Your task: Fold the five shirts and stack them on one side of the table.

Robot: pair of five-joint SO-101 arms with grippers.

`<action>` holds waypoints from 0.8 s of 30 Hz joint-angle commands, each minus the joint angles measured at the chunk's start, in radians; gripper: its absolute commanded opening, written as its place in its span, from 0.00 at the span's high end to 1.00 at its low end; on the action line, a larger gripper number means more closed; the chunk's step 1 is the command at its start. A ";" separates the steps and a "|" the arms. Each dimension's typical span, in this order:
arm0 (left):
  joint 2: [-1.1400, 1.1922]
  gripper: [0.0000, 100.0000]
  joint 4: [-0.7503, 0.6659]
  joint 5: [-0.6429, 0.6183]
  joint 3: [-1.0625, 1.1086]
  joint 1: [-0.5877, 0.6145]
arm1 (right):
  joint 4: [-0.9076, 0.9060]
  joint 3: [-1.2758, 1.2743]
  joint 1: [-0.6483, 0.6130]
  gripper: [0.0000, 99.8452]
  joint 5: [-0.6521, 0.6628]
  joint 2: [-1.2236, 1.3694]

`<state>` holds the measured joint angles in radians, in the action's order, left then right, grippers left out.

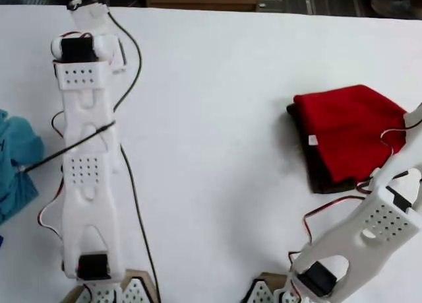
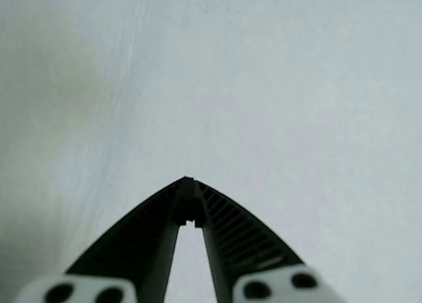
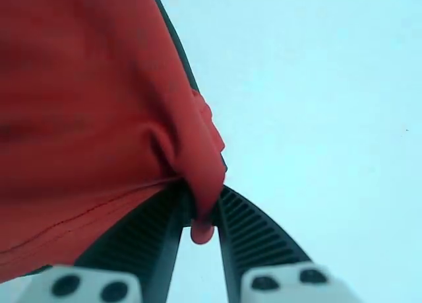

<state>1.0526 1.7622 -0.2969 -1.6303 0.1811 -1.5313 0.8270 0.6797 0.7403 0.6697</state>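
Red shirt (image 1: 349, 128) edge pinched in right claw (image 3: 201, 210); left claw (image 2: 189, 182) closed over table (image 2: 264, 85).

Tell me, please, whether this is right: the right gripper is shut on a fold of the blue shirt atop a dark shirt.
Not quite: in the right wrist view the right gripper is shut on a fold of the red shirt, not a blue one; it does lie atop a dark shirt.

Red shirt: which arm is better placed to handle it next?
Right. The right end effector is shut on the red shirt, which lies on a dark shirt. The left end effector is shut over bare table, far across.
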 commanded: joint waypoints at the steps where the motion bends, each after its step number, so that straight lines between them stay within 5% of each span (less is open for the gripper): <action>1: -0.028 0.98 0.009 0.008 -0.039 0.014 | 0.013 0.046 0.007 0.98 0.009 0.022; 6: -0.028 0.98 0.011 0.008 -0.039 0.014 | 0.010 0.046 0.007 0.95 0.077 0.065; 13: -0.028 0.98 0.011 0.008 -0.039 0.014 | 0.007 0.048 0.007 0.72 0.080 0.050; 20: -0.028 0.98 0.011 0.008 -0.039 0.014 | 0.042 0.048 -0.004 0.73 0.015 -0.110; 24: -0.028 0.98 0.011 0.006 -0.039 0.012 | 0.088 0.037 -0.031 0.86 -0.049 -0.127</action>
<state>1.0526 1.7622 -0.2969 -1.6303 0.1811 -1.4653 0.8286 0.6720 0.7281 0.6145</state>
